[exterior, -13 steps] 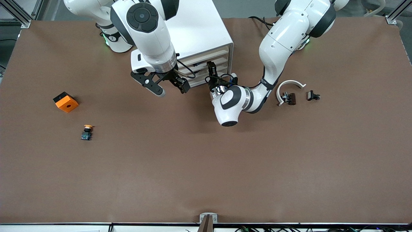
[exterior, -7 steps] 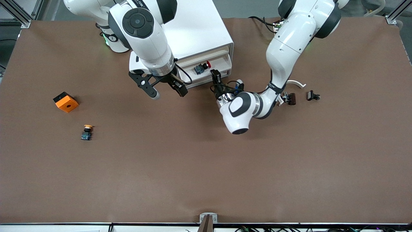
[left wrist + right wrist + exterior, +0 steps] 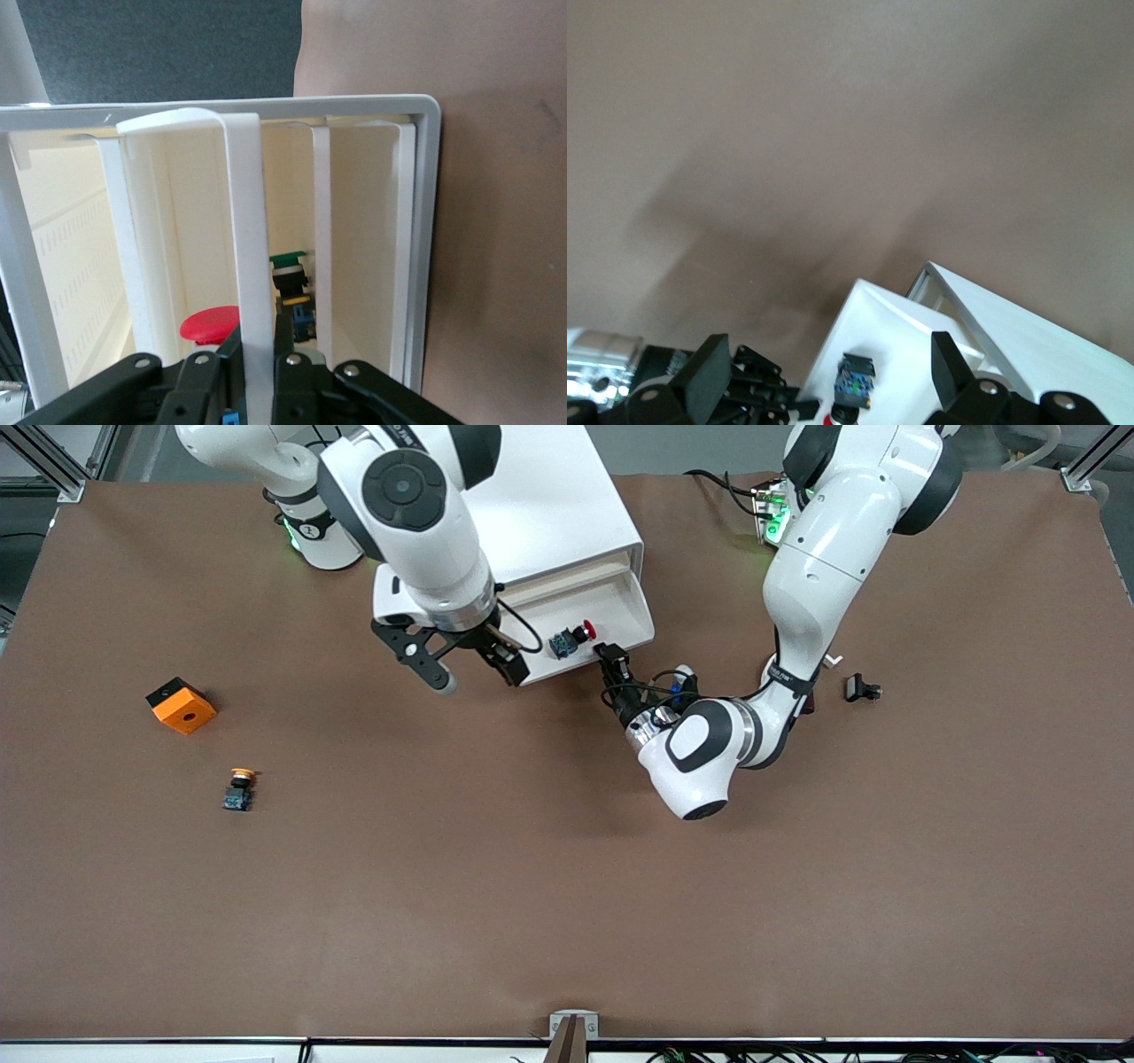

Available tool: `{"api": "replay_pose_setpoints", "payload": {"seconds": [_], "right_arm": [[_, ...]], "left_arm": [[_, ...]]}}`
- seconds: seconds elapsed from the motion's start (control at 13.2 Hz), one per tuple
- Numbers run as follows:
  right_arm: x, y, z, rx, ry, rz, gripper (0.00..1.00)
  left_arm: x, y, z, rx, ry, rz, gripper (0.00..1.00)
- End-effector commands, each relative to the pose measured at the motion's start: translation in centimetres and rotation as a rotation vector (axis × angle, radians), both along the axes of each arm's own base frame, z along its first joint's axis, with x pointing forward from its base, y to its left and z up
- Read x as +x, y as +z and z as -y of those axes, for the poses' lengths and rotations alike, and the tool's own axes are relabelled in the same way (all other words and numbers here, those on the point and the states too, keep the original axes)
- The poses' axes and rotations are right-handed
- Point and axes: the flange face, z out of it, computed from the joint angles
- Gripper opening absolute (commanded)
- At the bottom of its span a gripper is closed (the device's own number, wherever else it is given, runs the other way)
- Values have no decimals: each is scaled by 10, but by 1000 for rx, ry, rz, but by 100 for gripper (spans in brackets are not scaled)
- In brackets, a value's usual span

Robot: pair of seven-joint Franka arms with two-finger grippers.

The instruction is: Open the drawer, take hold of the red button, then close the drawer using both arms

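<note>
The button [image 3: 570, 640] lies on its side in the pulled-out drawer [image 3: 620, 607] of the white cabinet [image 3: 549, 505], red cap toward the left arm's end of the worktop [image 3: 567, 886]. The left hand [image 3: 611, 660] is clamped on the drawer's handle [image 3: 244, 266] at the front edge. The right hand [image 3: 469, 671] hovers over the drawer's other corner, its fingers [image 3: 440, 681] spread wide apart and holding nothing. An orange cube [image 3: 181, 705] and a yellow-capped button [image 3: 238, 788] sit well apart toward the right arm's end.
</note>
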Motion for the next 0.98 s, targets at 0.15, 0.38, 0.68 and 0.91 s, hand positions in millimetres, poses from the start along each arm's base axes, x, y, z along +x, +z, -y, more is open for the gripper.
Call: {"api": "replay_pose_setpoints", "payload": {"seconds": [0.15, 0.38, 0.68, 0.91], "right_arm": [[-34, -36, -53, -37, -35, -46, 100], [-53, -54, -78, -53, -67, -51, 100], [-68, -84, -94, -57, -72, -47, 100], [-71, -106, -92, -58, -74, -44, 100]], "left_arm": [[30, -7, -18, -3, 93, 86, 0], [34, -4, -23, -15, 101, 95, 83], [57, 11, -41, -28, 138, 124, 100], [92, 37, -65, -58, 191, 196, 100]]}}
